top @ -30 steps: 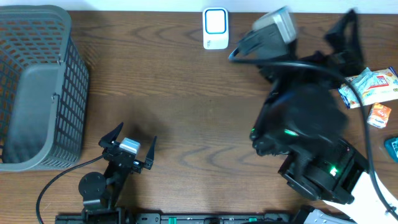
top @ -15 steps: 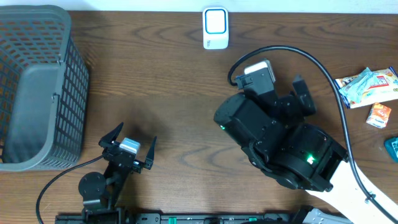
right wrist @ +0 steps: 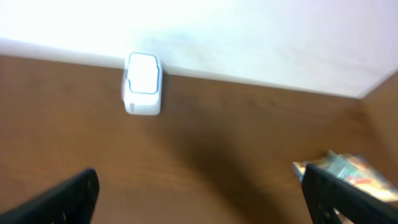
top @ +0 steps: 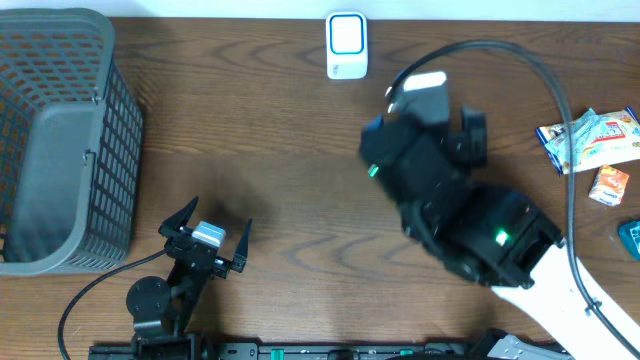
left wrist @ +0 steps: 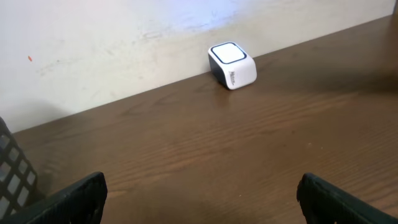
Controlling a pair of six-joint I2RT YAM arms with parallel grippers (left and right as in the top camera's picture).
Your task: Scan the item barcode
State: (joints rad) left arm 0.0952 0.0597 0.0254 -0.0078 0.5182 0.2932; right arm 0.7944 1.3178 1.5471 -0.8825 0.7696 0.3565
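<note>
Holds nothing in the left fingers (left wrist: 68, 199), spread wide at the near left, or in the right fingers (right wrist: 62, 199), equally wide above the surface (top: 280, 180) right of centre. Faces the white scanner (top: 347, 45) at the far edge, with the snack packet (top: 590, 138) lying at the right edge.

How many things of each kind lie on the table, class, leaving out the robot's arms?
Grey basket: 1
White scanner: 1
Packaged items: 3 (snack packet, orange carton, teal item cut off at the edge)
Total: 5

Basket (top: 118, 150) cropped left, teal item (top: 631, 238) clipped right, blurred packet (right wrist: 342, 167), perhaps snacks
</note>
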